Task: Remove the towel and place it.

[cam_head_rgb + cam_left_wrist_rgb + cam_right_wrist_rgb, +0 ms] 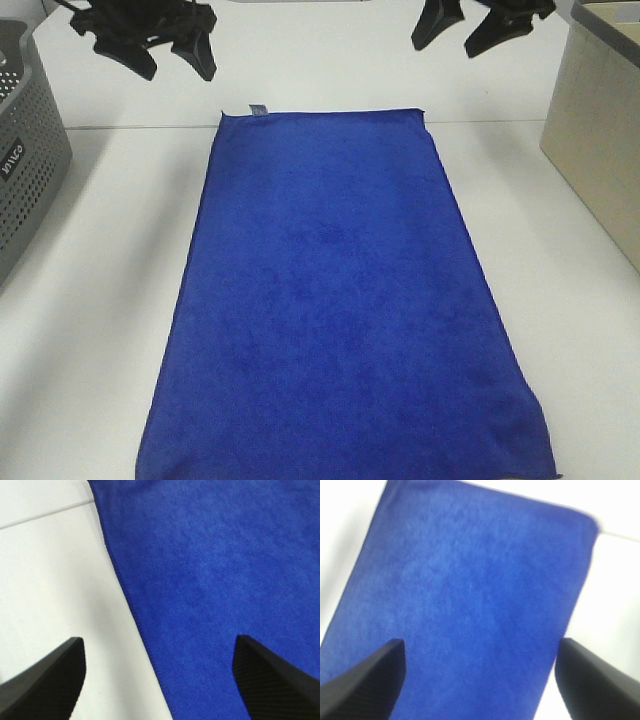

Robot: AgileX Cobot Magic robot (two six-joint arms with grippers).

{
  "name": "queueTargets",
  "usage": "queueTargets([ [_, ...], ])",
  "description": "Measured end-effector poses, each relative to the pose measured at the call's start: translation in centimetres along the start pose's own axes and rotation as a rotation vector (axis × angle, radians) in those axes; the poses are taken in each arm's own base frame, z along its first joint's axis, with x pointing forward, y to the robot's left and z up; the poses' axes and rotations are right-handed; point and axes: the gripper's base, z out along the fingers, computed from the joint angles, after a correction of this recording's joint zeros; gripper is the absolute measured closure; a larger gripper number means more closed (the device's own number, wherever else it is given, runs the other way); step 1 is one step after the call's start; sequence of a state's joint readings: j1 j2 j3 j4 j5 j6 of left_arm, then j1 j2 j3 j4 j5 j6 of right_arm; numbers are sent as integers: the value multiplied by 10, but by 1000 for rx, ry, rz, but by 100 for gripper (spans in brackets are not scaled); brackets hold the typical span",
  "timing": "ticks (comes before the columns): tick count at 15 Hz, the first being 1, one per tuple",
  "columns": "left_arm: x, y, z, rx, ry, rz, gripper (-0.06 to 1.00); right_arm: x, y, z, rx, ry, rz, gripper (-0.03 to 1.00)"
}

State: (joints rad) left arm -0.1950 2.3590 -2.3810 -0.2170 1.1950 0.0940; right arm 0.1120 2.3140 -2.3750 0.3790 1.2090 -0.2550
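While the towel point(345, 310) lies spread flat along the middle of the white table point(90, 330), we hold nothing. Its near edge runs off the lower border of the high view, and its long sides narrow toward the far end, where a small tag point(257, 108) sits at the far left corner. The cloth looks smooth, with no fold that we can see.

To the left of the towel, well apart from it, stands a grey perforated basket point(30, 150), partly cut off by the frame. To the right, also well apart, stands a beige bin point(600, 140).

Farther back, beyond the towel's far edge, our two grippers hang above the table. Our left gripper point(175, 55) has its jaws spread wide and grips nothing; its wrist view shows the towel's left edge point(125, 595) running between the two fingers, one finger point(47, 680) over bare table and the other over blue cloth. Our right gripper point(460, 30) is likewise spread and bare; its wrist view looks down on the towel point(465, 610), blurred, with one rounded corner point(590, 522) in sight.
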Motion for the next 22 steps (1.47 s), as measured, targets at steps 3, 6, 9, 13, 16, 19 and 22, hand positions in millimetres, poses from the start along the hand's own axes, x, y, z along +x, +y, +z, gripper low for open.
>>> queueTargets([
  [3, -8, 5, -59, -136, -87, -12, 18, -3, 4, -60, 152, -80, 42, 15],
  [6, -9, 44, -114, -280, -176, -82, 18, 3, -22, -115, 232, -171, 125, 16],
  [9, 1, 90, -152, -322, -227, -189, 18, 17, -40, -152, 394, -184, 138, 17],
  [13, 38, 89, -177, -332, -143, -231, 18, 62, -24, -181, 495, -80, 137, 17],
  [16, 131, 52, -218, -319, -19, -252, 18, 170, 35, -235, 492, -64, 184, 17],
  [19, 208, 19, -265, -342, -74, -237, 18, 267, 78, -255, 477, -128, 241, 17],
  [22, 282, -4, -285, -378, -153, -215, 18, 349, 102, -265, 560, -249, 217, 17],
])
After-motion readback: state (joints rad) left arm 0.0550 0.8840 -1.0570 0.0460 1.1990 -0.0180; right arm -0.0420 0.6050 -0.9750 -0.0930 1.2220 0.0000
